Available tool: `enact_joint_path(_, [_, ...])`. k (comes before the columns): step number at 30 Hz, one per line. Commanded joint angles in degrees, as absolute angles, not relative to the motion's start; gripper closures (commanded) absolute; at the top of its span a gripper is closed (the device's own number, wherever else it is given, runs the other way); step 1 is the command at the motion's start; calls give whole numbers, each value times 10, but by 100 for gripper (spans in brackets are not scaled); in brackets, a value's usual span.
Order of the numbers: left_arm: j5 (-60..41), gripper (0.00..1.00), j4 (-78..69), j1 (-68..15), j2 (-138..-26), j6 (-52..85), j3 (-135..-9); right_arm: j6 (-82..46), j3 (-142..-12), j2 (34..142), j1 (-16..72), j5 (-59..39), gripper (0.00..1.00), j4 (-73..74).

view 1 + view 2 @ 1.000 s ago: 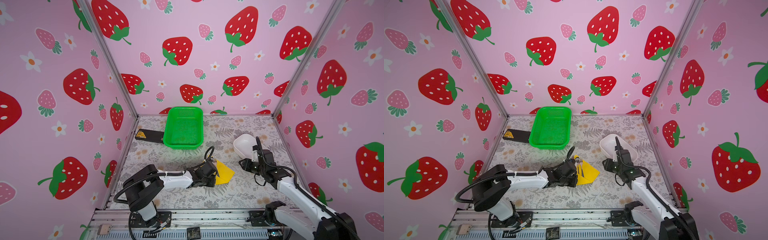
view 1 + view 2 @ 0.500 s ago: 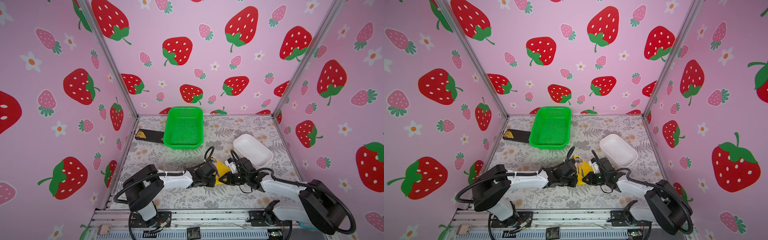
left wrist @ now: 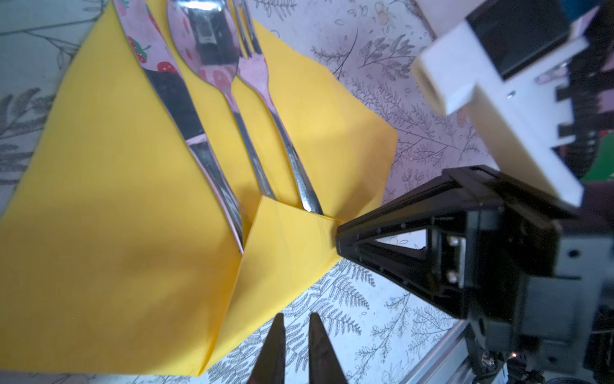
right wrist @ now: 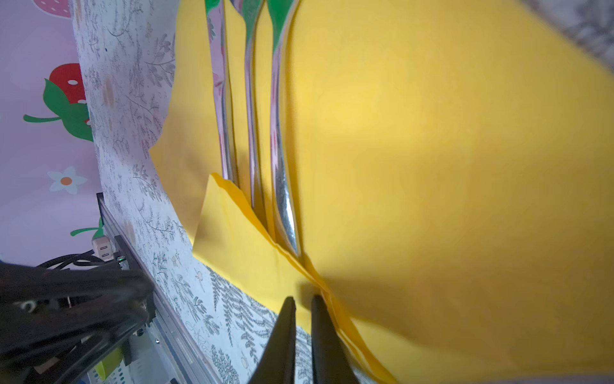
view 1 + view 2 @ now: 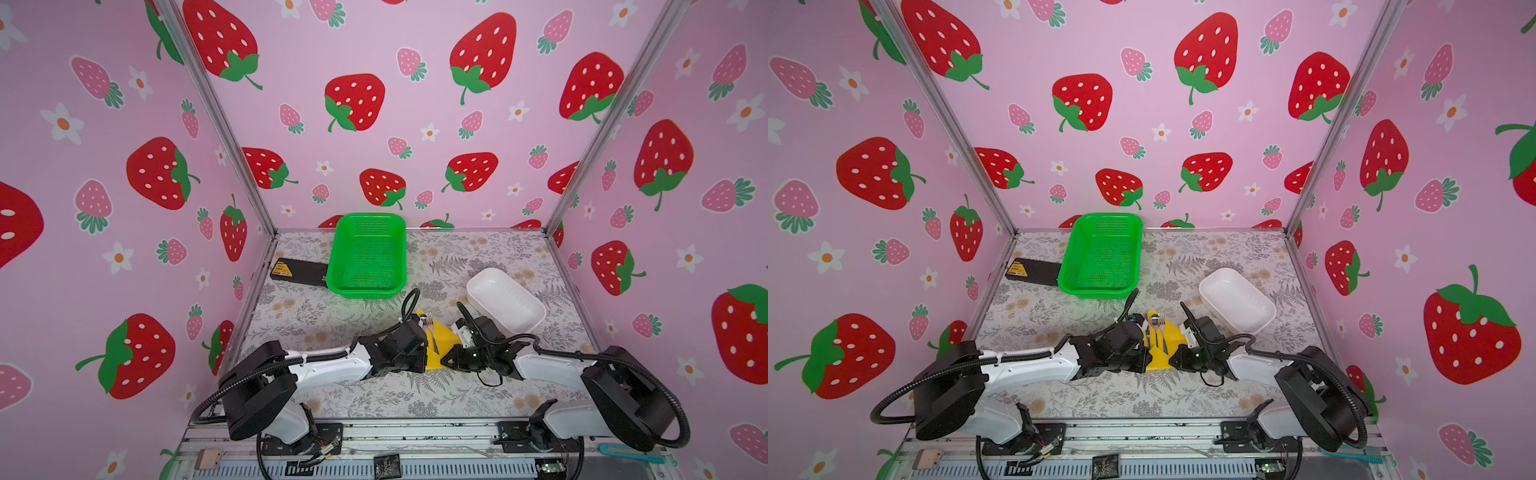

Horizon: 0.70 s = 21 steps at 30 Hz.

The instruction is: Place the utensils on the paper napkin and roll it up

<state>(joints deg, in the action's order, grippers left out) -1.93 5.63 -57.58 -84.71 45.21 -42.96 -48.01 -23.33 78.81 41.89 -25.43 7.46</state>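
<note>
Lying toward the table's (image 5: 457, 395) 6 o'clock edge, the paper napkin (image 5: 441, 338) sits at 5 o'clock from the green basket (image 5: 365, 293), w/ the white dish (image 5: 505, 305) at its 2 o'clock & a black box (image 5: 297, 272) at the basket's 9. The utensils (image 3: 229, 96), i.e. knife (image 3: 179, 103), spoon (image 3: 206, 43) & fork (image 3: 255, 66), rest side by side on the yellow sheet, handle ends tucked under a folded-up corner flap (image 3: 285, 252). In both top views the left gripper (image 3: 295, 335) is at the napkin's 9 o'clock. Its jaws are nearly together w/ nothing btwn them, tips over bare table just off the paper's edge. The right gripper (image 4: 304, 312) is at 3 o'clock, jaws pinched nearly together on the flap's edge.
</note>
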Motion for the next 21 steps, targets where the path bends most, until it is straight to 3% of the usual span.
enact_joint_path(1, [-8,85,85,-575,-842,474,-402,-486,-231,796,421,-231,86,55])
enact_joint_path(15, [30,86,112,-575,-880,500,-382,-481,-235,790,421,-213,86,33])
enact_joint_path(21, [31,86,113,-581,-846,494,-377,-481,-235,784,421,-209,86,27])
